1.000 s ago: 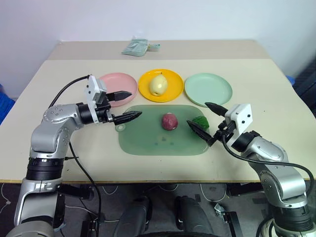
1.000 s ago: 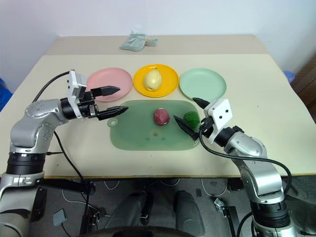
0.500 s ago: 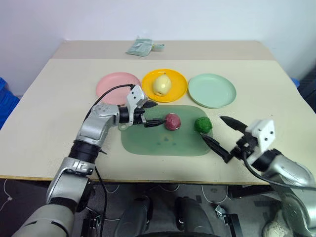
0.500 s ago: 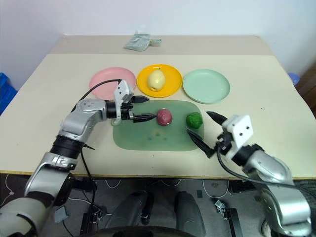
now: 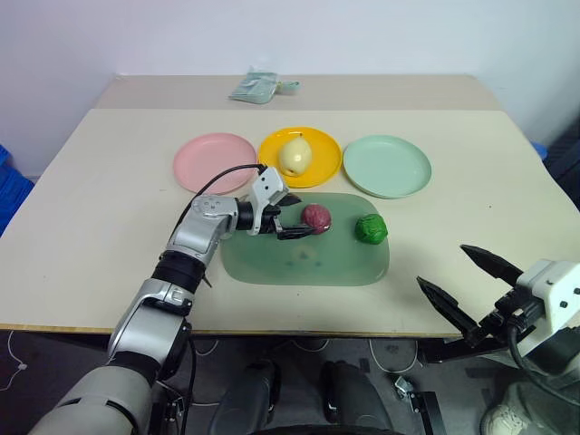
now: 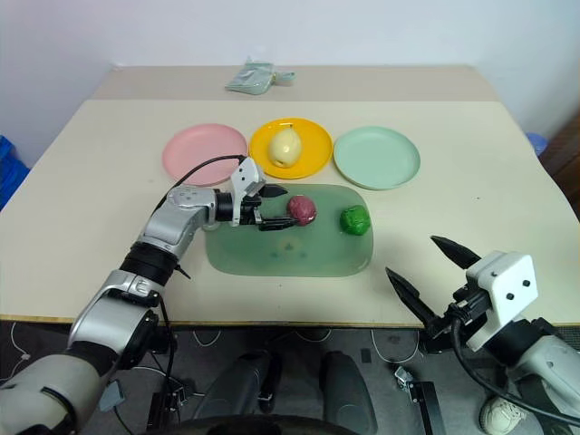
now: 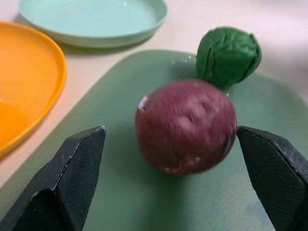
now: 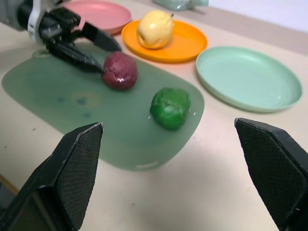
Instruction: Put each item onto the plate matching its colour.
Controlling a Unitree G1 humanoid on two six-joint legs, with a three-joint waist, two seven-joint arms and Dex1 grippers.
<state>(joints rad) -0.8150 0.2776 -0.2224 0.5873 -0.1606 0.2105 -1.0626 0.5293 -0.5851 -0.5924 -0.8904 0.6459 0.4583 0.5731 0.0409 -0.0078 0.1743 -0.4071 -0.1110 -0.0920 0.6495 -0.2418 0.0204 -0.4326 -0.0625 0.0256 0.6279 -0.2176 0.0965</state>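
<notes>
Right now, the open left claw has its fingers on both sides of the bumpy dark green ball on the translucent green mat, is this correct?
Not quite: the open left claw brackets the dark red-purple ball, not the bumpy dark green ball, which sits beyond it on the translucent green mat. The left wrist view shows this.

The pale yellow pear is lying on the yellow plate, which is sitting between the pink plate and the mint plate, all in a row. The dark red ball and the bumpy green ball are resting near each other on the green mat.
</notes>
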